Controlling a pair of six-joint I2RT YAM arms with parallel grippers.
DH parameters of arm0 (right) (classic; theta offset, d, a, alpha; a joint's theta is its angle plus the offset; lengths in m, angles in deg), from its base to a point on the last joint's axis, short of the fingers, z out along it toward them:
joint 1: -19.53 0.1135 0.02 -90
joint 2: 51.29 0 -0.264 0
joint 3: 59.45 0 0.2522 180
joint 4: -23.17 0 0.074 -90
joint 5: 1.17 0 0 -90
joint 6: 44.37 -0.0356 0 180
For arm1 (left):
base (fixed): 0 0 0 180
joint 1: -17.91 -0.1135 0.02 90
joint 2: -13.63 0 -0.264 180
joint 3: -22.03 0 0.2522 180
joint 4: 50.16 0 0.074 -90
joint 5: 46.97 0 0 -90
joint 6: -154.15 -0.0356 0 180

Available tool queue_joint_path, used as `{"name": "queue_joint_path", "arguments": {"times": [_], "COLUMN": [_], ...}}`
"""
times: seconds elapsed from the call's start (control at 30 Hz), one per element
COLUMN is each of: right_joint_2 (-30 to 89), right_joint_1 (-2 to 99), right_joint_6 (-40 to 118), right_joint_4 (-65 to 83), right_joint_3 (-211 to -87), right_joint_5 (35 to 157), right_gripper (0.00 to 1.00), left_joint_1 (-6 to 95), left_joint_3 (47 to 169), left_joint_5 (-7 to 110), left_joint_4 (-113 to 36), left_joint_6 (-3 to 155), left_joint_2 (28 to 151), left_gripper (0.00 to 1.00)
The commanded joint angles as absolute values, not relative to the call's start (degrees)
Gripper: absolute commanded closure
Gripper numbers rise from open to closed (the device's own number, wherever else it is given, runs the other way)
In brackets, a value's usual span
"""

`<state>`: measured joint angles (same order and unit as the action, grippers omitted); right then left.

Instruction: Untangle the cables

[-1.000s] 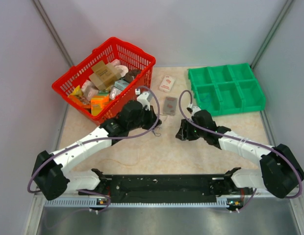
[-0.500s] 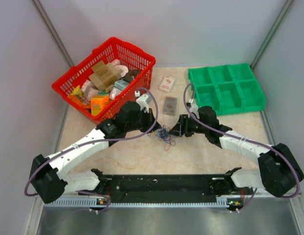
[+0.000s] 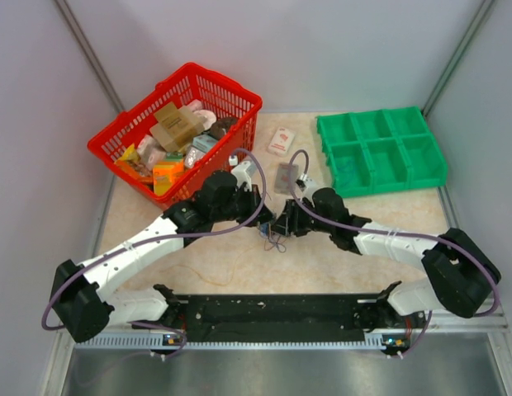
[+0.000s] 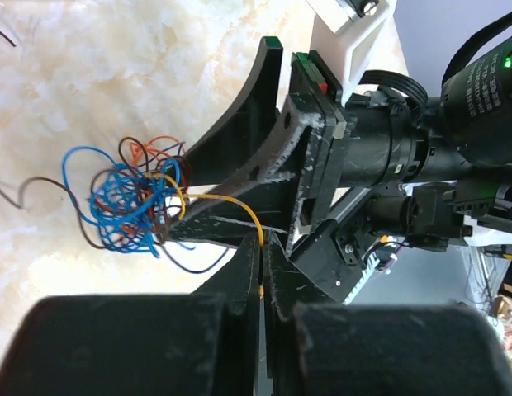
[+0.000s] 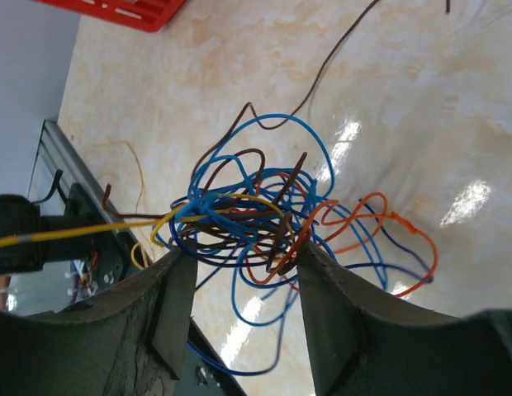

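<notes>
The cables are a fist-sized tangle [image 3: 277, 234] of thin blue, orange, brown and yellow wires between my two grippers. In the right wrist view the tangle [image 5: 248, 214] hangs at the tips of my right gripper [image 5: 244, 266], which is open, one finger on each side of it. My left gripper [image 4: 263, 247] is shut on a yellow wire [image 4: 231, 202] that runs taut from the tangle [image 4: 128, 198] into its jaws. In the top view my left gripper [image 3: 260, 211] and right gripper [image 3: 283, 224] nearly meet over the tangle.
A red basket [image 3: 239, 95] full of packets stands at the back left, a green compartment tray [image 3: 380, 148] at the back right. A white packet [image 3: 281, 140] and a grey card [image 3: 286, 177] lie behind the grippers. A loose brown wire [image 5: 338, 58] lies on the table.
My right arm has swung left and its open fingers now sit at the tangle. The left gripper has stayed roughly in place with the yellow wire.
</notes>
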<state>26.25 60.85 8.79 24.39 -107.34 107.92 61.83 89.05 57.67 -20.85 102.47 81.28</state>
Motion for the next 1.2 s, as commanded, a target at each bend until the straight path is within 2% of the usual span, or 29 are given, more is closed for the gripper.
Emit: {"name": "queue_joint_path", "arguments": {"times": [0.0,0.03,0.13,0.2,0.27,0.43,0.63,0.87,0.9,0.97,1.0,1.03,1.1,1.17], "right_joint_2": [27.3,27.7,29.7,31.1,33.2,35.5,31.5,21.8,20.5,19.2,18.6,18.0,14.9,11.0], "right_joint_1": [62.4,62.5,62.5,62.5,62.5,62.5,61.1,60.1,60.1,60.1,60.0,60.1,60.1,60.1], "right_joint_6": [5.1,4.2,1.3,0.5,0.0,-1.1,-1.0,9.2,11.7,16.5,18.6,20.0,22.6,24.2], "right_joint_4": [27.6,25.3,20.7,22.6,22.0,17.1,12.1,6.2,4.9,-0.3,-2.0,-4.3,-7.1,-9.4], "right_joint_3": [-110.6,-111.3,-111.4,-110.6,-111.6,-112.2,-107.1,-106.0,-106.8,-109.7,-111.0,-112.1,-113.9,-115.7], "right_joint_5": [97.2,93.9,85.1,83.6,83.1,80.1,73.8,74.5,74.6,77.4,78.8,79.8,80.6,81.2], "right_gripper": [0.58,0.67,0.78,0.94,1.00,1.00,1.00,0.99,0.95,0.73,0.56,0.48,0.33,0.29], "left_joint_1": [62.0,62.0,62.6,63.3,63.4,63.7,63.7,63.7,63.7,63.7,63.6,63.7,63.6,63.6], "left_joint_3": [91.6,91.6,91.3,90.6,90.7,99.8,111.1,118.6,118.5,117.5,117.1,116.7,116.0,115.6], "left_joint_5": [60.0,59.8,58.9,60.2,61.3,53.8,44.2,43.9,43.7,40.9,40.5,40.2,40.2,39.7], "left_joint_4": [-22.2,-22.0,-22.9,-26.4,-28.7,-18.3,-12.4,-11.3,-11.3,-11.5,-11.7,-11.7,-11.8,-11.1], "left_joint_6": [104.8,105.1,104.2,103.5,102.9,95.2,86.4,88.0,88.8,90.3,91.2,92.1,93.7,95.9], "left_joint_2": [79.3,78.8,75.3,72.4,69.9,64.2,58.9,61.9,62.3,63.0,63.5,63.9,64.9,65.7], "left_gripper": [1.00,1.00,1.00,1.00,1.00,1.00,1.00,1.00,1.00,1.00,1.00,1.00,1.00,1.00]}}
